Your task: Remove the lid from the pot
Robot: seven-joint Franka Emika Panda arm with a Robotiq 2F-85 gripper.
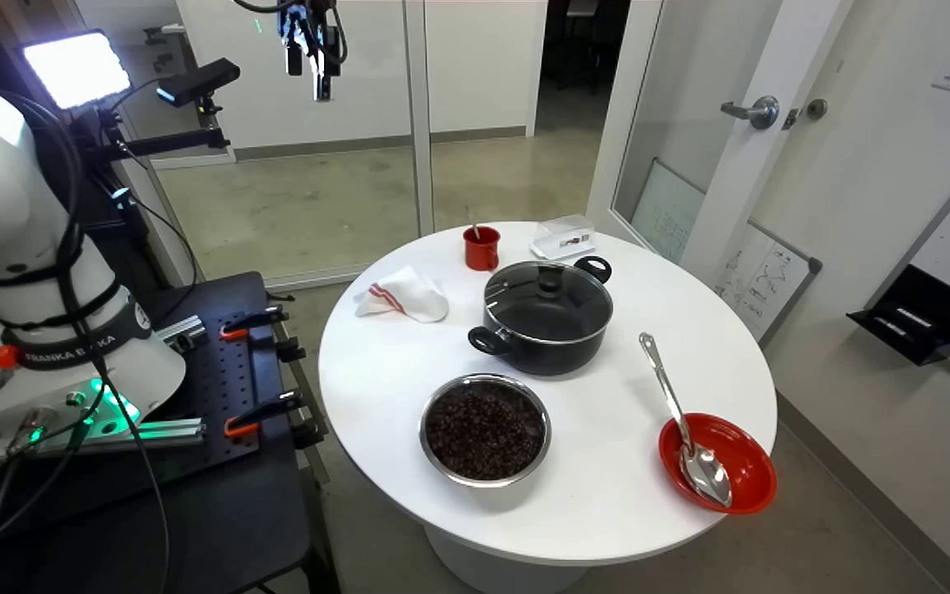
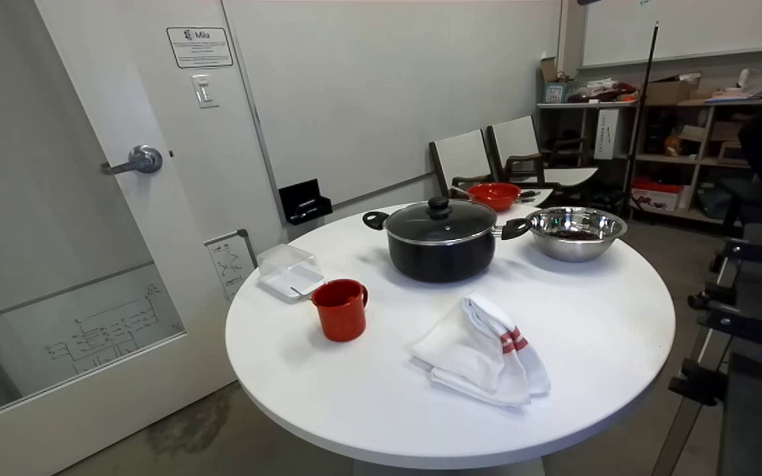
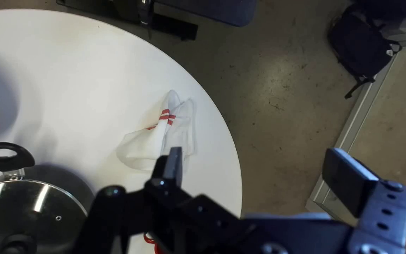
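Note:
The black pot (image 1: 553,356) stands upright on the round white table, and it also shows in an exterior view (image 2: 441,262). The lid (image 1: 524,307), dark glass with a silvery rim and a dark knob, sits flat on the pot; it shows in an exterior view (image 2: 407,226) too. In the wrist view only part of the lid (image 3: 34,211) and one pot handle (image 3: 7,157) show at lower left. My gripper (image 3: 255,164) is open and empty. In an exterior view the gripper (image 1: 308,81) hangs high, well above and away from the pot and lid.
A steel bowl (image 1: 546,429) of dark contents stands beside the pot. A red bowl (image 1: 751,470) holds a spoon. A red mug (image 1: 482,250), a clear container (image 1: 564,239) and a white cloth (image 1: 413,297) lie on the white table (image 1: 607,495) near the pot.

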